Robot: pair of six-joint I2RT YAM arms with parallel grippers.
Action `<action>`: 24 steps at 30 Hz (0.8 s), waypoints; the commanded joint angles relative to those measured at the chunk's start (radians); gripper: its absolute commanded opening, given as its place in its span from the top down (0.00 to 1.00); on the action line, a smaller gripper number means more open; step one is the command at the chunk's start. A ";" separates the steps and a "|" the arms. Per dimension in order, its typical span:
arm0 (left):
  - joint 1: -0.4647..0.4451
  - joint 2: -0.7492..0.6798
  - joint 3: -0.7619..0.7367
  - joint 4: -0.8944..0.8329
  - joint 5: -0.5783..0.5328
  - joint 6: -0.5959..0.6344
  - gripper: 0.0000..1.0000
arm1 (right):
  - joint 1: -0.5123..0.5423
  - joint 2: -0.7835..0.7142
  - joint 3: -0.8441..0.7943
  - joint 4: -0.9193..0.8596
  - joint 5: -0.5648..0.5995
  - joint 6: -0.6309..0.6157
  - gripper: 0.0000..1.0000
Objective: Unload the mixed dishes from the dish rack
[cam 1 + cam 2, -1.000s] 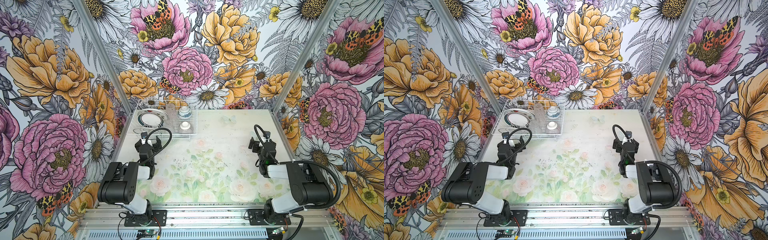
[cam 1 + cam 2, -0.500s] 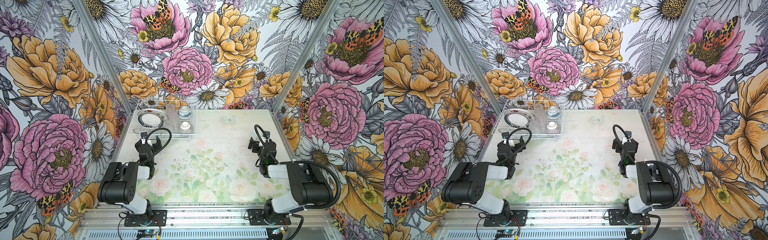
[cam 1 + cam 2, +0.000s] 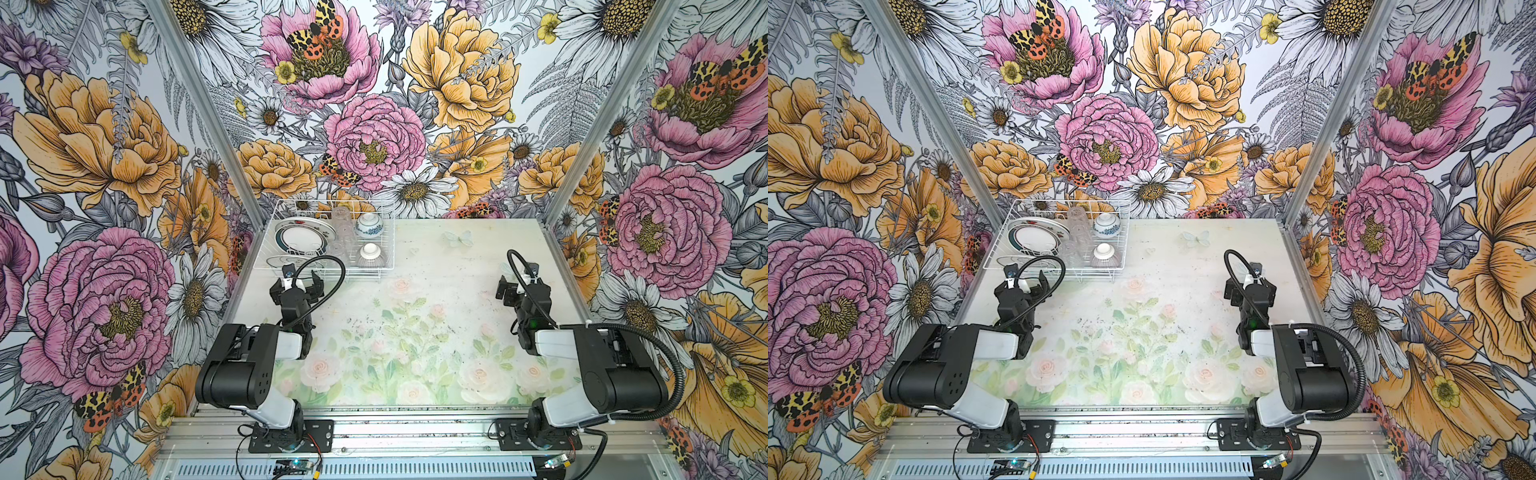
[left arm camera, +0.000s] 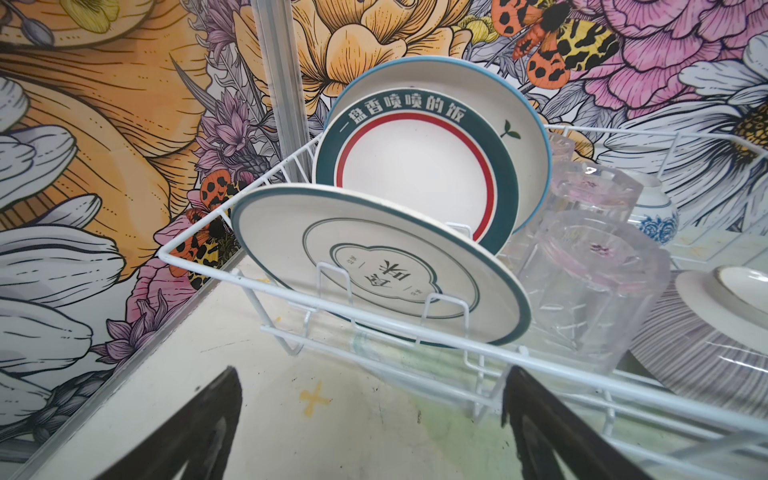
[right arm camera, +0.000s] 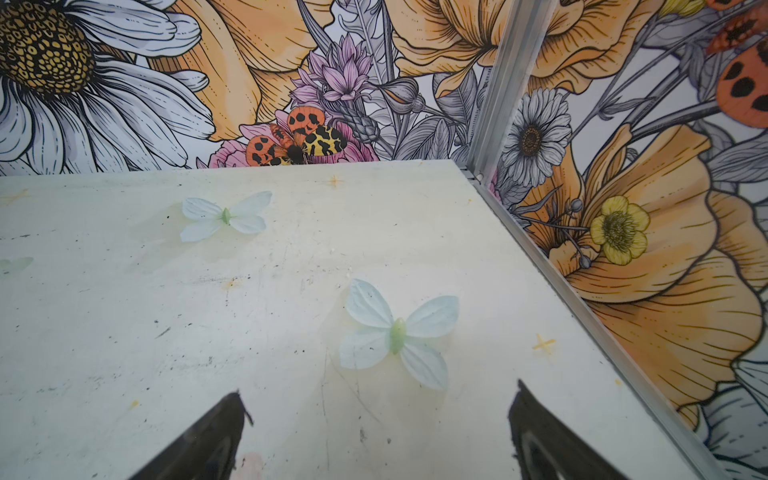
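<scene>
No shift; dishes (image 3: 305,239) inside dish rack (image 3: 374,269)

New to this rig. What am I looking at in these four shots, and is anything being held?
Two robot arms are mounted at the near edge of the table, each ending in a two-fingered claw. Two pictures come from two overhead cameras. The other two come from wrist cameras looking out past each claw. At the far left stands a white wire dish rack with upright plates, clear tumblers, a blue-and-white bowl and a ribbed bowl. The left claw sits open just before the rack. The right claw is open above the table, away from the rack. Neither holds anything.
</scene>
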 commanded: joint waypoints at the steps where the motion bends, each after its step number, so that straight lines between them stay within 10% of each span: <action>1: -0.005 -0.013 -0.017 0.022 -0.028 0.007 0.01 | 0.019 -0.033 0.041 -0.044 0.037 -0.016 0.00; 11: -0.012 -0.062 -0.037 0.024 -0.028 0.019 0.01 | 0.069 -0.060 0.088 -0.145 0.101 -0.058 0.01; 15: 0.004 -0.223 0.048 -0.316 -0.097 -0.056 0.01 | 0.101 -0.086 0.100 -0.179 0.142 -0.082 0.01; 24: -0.058 -0.402 0.039 -0.462 -0.175 -0.153 0.01 | 0.201 -0.240 0.111 -0.244 0.181 -0.070 0.01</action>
